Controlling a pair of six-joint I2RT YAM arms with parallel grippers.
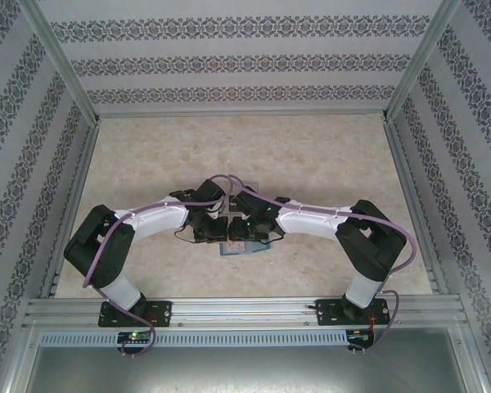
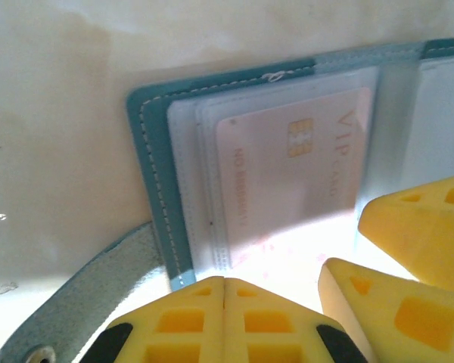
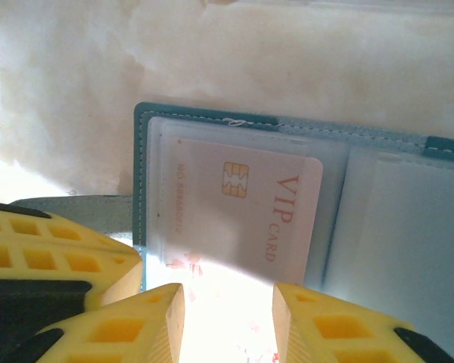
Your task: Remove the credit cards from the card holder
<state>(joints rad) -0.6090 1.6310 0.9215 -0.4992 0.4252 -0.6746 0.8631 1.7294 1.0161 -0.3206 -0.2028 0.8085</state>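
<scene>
Card holder [image 3: 139, 181] with one pale card [image 3: 246, 208]

Obstacles: left gripper [image 2: 225, 321] and right gripper [image 3: 227, 318], yellow-fingered, crowded side by side over the open teal-blue stitched card holder [image 2: 147, 151]. Free room: bare beige marbled table [image 1: 311, 155] beyond and on both sides.

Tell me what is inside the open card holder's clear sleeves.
One pale pink card marked VIP, with a gold chip, sits in a clear sleeve of the card holder. Glare hides its lower edge; any cards behind it are covered.
</scene>
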